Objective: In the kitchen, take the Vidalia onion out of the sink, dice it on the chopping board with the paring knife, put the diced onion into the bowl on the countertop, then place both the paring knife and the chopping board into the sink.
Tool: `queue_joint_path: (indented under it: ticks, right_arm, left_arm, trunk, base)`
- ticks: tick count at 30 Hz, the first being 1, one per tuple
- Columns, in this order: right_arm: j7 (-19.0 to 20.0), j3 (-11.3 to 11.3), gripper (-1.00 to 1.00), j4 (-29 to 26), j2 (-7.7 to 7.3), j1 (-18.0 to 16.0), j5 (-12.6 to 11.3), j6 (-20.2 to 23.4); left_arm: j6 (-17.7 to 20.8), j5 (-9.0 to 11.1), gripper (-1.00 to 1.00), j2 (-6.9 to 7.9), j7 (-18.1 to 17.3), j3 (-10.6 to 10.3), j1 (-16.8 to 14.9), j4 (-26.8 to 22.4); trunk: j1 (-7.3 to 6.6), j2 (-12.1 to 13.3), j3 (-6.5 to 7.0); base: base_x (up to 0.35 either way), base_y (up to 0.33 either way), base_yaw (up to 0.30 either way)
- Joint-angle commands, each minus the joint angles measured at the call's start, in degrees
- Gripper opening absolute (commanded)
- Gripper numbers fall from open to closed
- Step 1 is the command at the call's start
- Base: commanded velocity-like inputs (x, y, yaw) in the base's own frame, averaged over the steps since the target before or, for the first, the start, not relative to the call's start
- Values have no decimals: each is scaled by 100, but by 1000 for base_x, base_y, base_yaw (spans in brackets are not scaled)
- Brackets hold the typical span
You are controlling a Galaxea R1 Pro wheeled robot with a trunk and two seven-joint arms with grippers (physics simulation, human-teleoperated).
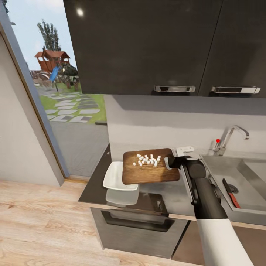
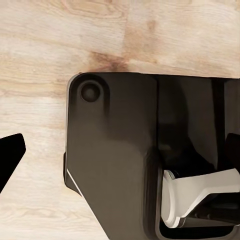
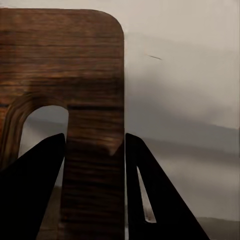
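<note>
My right gripper [image 1: 170, 162] is shut on the slotted end of the brown chopping board [image 1: 151, 173] and holds it above the grey countertop [image 1: 168, 195]. Several small white onion pieces [image 1: 147, 160] lie on the board's far half. The board's other end overlaps the rim of the white squarish bowl [image 1: 115, 176], which sits at the counter's left end. In the right wrist view the black fingers [image 3: 37, 175] clamp the board [image 3: 75, 60] beside its oval slot [image 3: 45, 130]. The paring knife [image 1: 231, 192], dark-bladed with a red handle, lies in the grey sink [image 1: 221, 166].
The chrome tap [image 1: 231, 136] with its red knob [image 1: 217, 140] stands behind the sink. Glossy dark cabinets [image 1: 147, 44] hang overhead. An oven [image 1: 136, 225] sits under the counter. The left wrist view shows one black fingertip [image 2: 12, 155] over wood floor [image 2: 75, 40] and my dark base [image 2: 115, 160].
</note>
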Motion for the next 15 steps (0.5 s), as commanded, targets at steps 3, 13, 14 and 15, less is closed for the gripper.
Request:
queue_joint_path:
  ticks: [3,13,14,15]
  right_arm:
    - [29,179,-100,-4,-1,-7,116,45]
    - [29,199,-100,-4,-21,-7,112,46]
    - [32,199,-100,-4,-31,-7,108,42]
    - [39,195,-100,-4,-41,-7,104,39]
  left_arm:
    - [-3,-11,100,-9,-54,41,1,23]
    - [-3,-10,100,-9,-54,43,1,45]
    - [-3,-10,100,-9,-54,43,1,45]
    - [-3,-13,100,-9,-54,42,1,45]
  trunk:
    - [4,-12,-9]
    - [4,-12,-9]
    - [4,-12,-9]
    - [4,-12,-9]
  base:
    - [0,0,5]
    - [0,0,0]
    - [0,0,0]
    - [0,0,0]
